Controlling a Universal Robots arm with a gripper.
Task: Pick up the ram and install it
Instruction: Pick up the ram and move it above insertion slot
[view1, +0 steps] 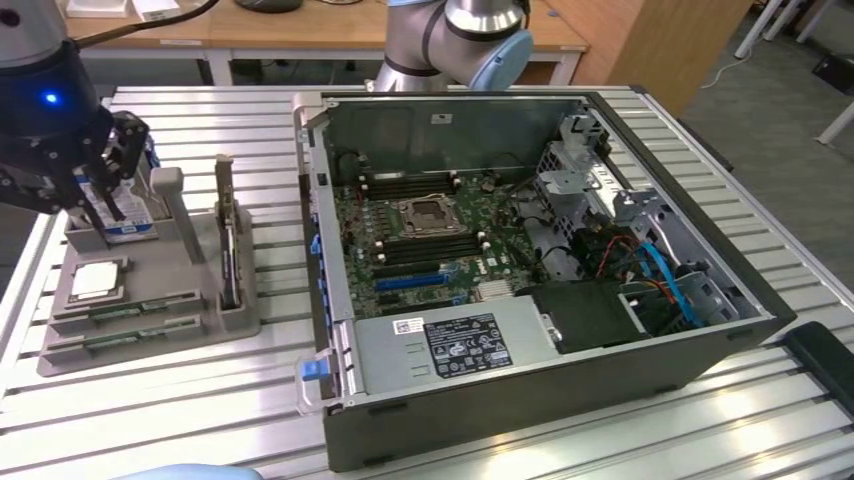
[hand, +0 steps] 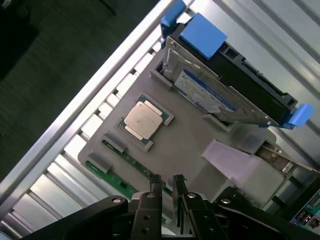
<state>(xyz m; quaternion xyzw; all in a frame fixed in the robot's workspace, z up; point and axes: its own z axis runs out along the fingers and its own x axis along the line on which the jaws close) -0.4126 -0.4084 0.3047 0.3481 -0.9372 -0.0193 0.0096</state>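
Two ram sticks (view1: 131, 312) (view1: 131, 338) stand on edge, side by side, in slots at the front of the grey holder tray (view1: 200, 300). In the wrist view the ram (hand: 114, 181) is a thin green strip at the tray's edge, and the second stick (hand: 134, 161) stands beside it. My gripper (view1: 96, 190) hangs above the tray, near the ram sticks and the CPU. Its fingertips (hand: 167, 186) stand a narrow gap apart with nothing between them, well above the sticks.
The tray also holds a square silver CPU (hand: 143, 119) and an upright silver hard drive (hand: 210, 95), with a black drive carrier (hand: 250, 75) behind. The open computer case (view1: 534, 330) lies to the exterior view's right, its motherboard (view1: 427, 240) exposed. The table is slatted metal.
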